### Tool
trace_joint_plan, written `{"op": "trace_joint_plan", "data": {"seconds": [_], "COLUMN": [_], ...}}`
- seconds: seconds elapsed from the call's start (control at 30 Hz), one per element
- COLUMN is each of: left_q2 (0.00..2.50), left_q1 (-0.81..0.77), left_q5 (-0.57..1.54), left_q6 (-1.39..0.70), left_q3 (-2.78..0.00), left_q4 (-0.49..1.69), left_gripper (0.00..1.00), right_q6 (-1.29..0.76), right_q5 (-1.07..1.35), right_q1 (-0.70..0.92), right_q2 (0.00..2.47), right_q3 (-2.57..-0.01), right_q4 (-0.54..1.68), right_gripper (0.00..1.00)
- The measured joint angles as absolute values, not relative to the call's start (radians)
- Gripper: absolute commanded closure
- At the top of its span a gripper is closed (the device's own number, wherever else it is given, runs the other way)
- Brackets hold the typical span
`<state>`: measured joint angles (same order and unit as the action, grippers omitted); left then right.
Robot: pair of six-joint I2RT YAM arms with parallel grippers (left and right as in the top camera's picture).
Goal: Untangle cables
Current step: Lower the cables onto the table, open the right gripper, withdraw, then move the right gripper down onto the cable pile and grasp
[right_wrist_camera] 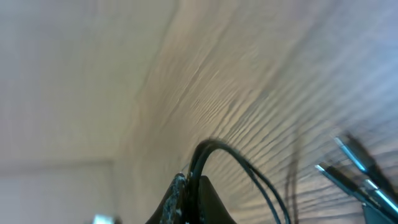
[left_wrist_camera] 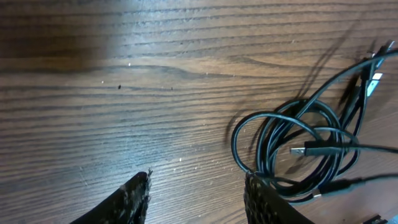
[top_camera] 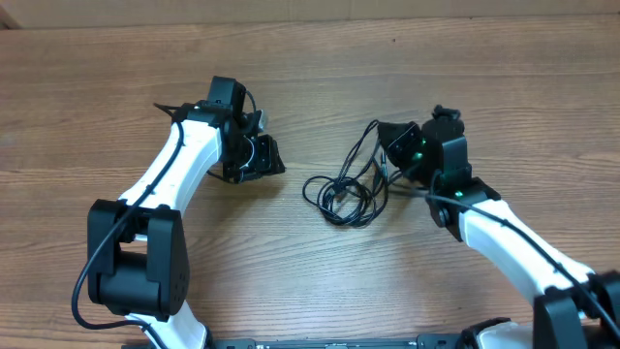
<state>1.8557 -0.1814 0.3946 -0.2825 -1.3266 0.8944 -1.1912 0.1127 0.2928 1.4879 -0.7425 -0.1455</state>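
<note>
The cables [top_camera: 347, 191] are thin black cords lying in a tangled coil on the wooden table between my two arms. In the left wrist view the coil [left_wrist_camera: 292, 146] sits right of centre, with a silvery plug tip [left_wrist_camera: 300, 150] inside it. My left gripper [top_camera: 275, 157] is left of the coil and open, with bare wood between its fingers [left_wrist_camera: 138, 194]; its right finger is at the coil's edge. My right gripper [top_camera: 387, 153] is at the coil's right side and shut on cable strands [right_wrist_camera: 214, 152] that arch out of its jaws. Plug ends [right_wrist_camera: 351, 177] hang blurred at the right.
The wooden table [top_camera: 310, 58] stretches on all sides of the coil. A pale wall edge [top_camera: 542, 8] runs along the far side. Thick black arm cables trail down beside the left arm base [top_camera: 136, 262].
</note>
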Motion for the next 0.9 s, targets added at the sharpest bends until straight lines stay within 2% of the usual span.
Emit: {"op": "trace_joint_plan", "data": {"seconds": [0.17,0.37,0.43,0.5,0.53,0.57,0.6,0.73,0.83,0.9], "left_q2": [1.856,1.856,1.856,1.856,1.856,1.856,1.856,1.856,1.856,1.856], "left_q1": [-0.181,-0.181,-0.181,-0.181,-0.181,-0.181,-0.181,-0.181,-0.181,-0.181], "left_q5": [0.39,0.388,0.388,0.388,0.388,0.387,0.387,0.387,0.387,0.387], "left_q6": [-0.283,-0.283,-0.282,-0.282,-0.283,-0.282,-0.282,-0.282,-0.282,-0.282], "left_q3": [-1.327,-1.327,-1.327,-1.327,-1.327,-1.327,-1.327,-1.327,-1.327,-1.327], "left_q4": [0.904,0.91,0.909,0.909,0.91,0.908,0.908,0.903,0.902,0.902], "left_gripper": [0.5,0.51,0.51,0.51,0.51,0.51,0.51,0.51,0.5,0.5], "right_q6": [-1.443,-1.459,-1.407,-1.325,-1.259,-1.196,-1.134,-0.93,-0.837,-0.77], "right_q5": [0.126,0.112,0.108,0.122,0.15,0.181,0.215,0.36,0.447,0.516], "right_q1": [0.205,0.081,0.04,0.01,-0.001,-0.007,-0.009,-0.006,-0.006,-0.006], "right_q2": [1.522,1.522,1.522,1.522,1.522,1.522,1.522,1.522,1.522,1.522], "right_q3": [-0.743,-0.75,-0.751,-0.751,-0.752,-0.752,-0.753,-0.756,-0.756,-0.757], "right_q4": [-0.205,-0.237,-0.21,-0.174,-0.159,-0.139,-0.127,0.032,0.113,0.145], "right_gripper": [0.93,0.91,0.74,0.52,0.35,0.08,0.0,0.01,0.14,0.19]}}
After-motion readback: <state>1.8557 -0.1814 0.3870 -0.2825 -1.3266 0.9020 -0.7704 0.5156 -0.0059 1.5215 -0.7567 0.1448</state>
